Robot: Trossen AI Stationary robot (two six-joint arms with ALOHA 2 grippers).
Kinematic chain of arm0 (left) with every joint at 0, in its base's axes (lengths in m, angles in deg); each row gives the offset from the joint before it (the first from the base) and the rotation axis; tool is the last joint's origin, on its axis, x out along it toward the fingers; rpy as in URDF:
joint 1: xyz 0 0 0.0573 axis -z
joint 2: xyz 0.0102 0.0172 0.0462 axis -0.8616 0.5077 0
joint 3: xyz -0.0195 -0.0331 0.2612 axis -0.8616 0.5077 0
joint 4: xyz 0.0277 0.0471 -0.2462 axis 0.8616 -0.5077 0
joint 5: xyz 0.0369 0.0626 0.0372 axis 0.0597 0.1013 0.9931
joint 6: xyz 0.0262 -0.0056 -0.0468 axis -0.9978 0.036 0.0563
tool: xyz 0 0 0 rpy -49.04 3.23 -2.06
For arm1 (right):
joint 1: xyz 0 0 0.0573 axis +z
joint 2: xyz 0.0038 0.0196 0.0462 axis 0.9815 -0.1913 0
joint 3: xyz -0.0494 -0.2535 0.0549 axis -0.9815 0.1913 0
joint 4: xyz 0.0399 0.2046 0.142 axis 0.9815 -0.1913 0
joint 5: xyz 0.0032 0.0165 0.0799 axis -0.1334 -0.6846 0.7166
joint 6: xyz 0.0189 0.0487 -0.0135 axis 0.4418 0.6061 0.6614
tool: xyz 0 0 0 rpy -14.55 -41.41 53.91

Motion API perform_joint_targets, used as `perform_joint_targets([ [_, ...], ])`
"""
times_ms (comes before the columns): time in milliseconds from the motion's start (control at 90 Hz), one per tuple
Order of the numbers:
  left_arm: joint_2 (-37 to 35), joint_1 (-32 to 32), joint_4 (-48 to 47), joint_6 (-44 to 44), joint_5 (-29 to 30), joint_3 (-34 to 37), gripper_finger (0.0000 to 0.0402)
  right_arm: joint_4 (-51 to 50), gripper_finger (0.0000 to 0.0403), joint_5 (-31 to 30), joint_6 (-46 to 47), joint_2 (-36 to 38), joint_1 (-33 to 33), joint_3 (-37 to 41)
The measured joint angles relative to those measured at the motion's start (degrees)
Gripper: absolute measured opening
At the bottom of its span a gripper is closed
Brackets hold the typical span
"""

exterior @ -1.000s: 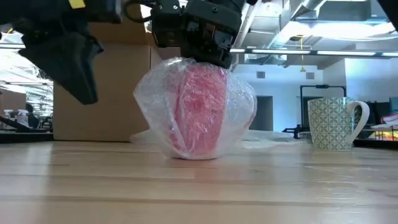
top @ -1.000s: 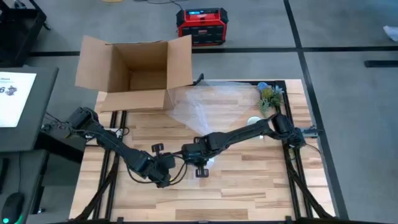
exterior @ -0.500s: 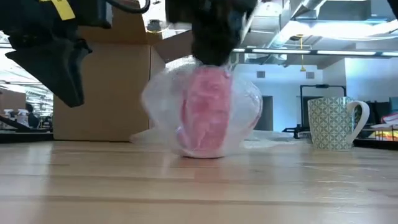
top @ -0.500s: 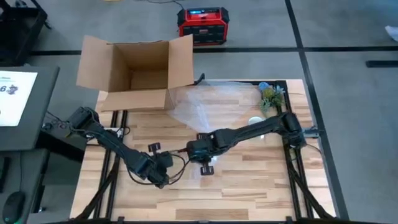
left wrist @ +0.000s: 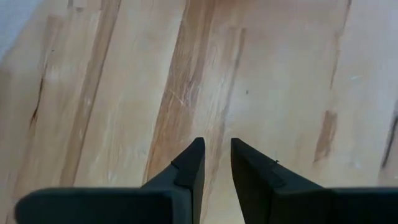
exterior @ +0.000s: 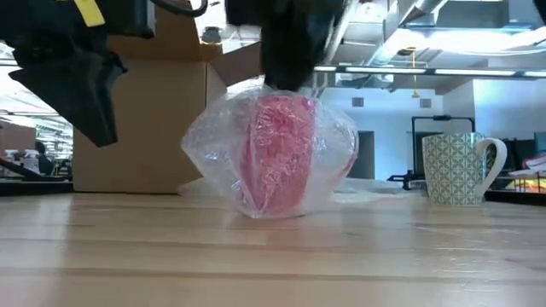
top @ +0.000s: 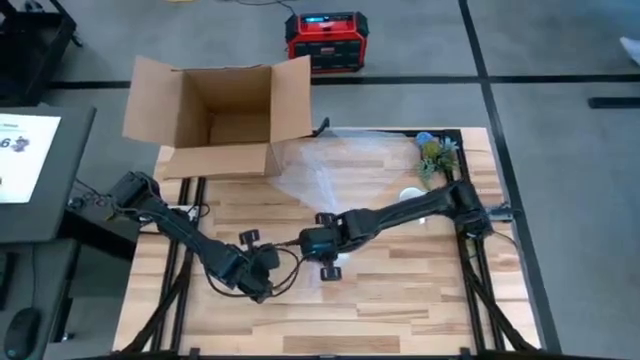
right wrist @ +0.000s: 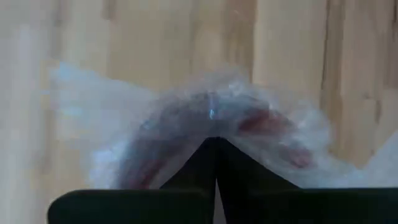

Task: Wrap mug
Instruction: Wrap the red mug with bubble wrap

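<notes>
A red mug (exterior: 277, 153) stands on the table inside a bundle of clear bubble wrap (exterior: 213, 145). In the high view the bundle (top: 335, 270) lies near the table's middle. My right gripper (right wrist: 216, 142) is right above it, shut on the wrap at the bundle's top. My left gripper (left wrist: 216, 148) hovers over bare wood to the bundle's left (top: 255, 275). It is open by a narrow gap and holds nothing. My right gripper pinches the gathered bubble wrap at the bundle's top (right wrist: 211, 121) between its two shut fingers. It comes from above, pointing down. How many layers it has, I cannot tell. The wrapped mug stays upright with its bottom on the table (exterior: 273, 213).
A white mug with a green pattern (exterior: 456, 170) stands at the table's right, by a small plant (top: 435, 155). A loose sheet of bubble wrap (top: 330, 170) lies at the far middle. An open cardboard box (top: 215, 110) sits at the far left corner.
The wrapped mug has rocked a little sideways and back under my right gripper, and the wrap around it has changed its bulge. My left gripper has drawn slightly away from the bundle, toward the table's left.
</notes>
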Motion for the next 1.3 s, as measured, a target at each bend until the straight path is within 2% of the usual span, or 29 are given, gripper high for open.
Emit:
perform_joint_targets([
  [189, 0.00, 0.00, 0.21, -0.04, -0.02, 0.00, 0.0056, -1.20, 0.0000, 1.28, 0.38, -5.10, -0.21, -0.56],
  [322, 0.00, 0.00, 0.25, -0.04, -0.02, 0.00, 0.0056, -1.95, 0.0000, 2.50, 0.27, -5.35, -0.03, -0.66],
  [756, 0.00, 0.00, 0.26, -0.01, -0.04, 0.00, 0.0056, -6.09, 0.0000, 3.75, -1.22, 6.40, 1.69, -2.93],
  [811, 0.00, 0.00, 0.26, -0.02, -0.04, 0.00, 0.0056, -6.10, 0.0000, 2.32, -0.81, 7.14, 1.60, -2.92],
  [989, 0.00, 0.00, 0.26, -0.04, -0.04, 0.00, 0.0056, -6.53, 0.0000, -10.26, 3.09, 7.05, 1.60, -2.94],
  [1300, 0.00, 0.04, 0.49, 0.09, -0.02, 0.00, 0.0056, -6.83, 0.0000, -6.84, 2.91, -0.23, 1.84, -3.29],
])
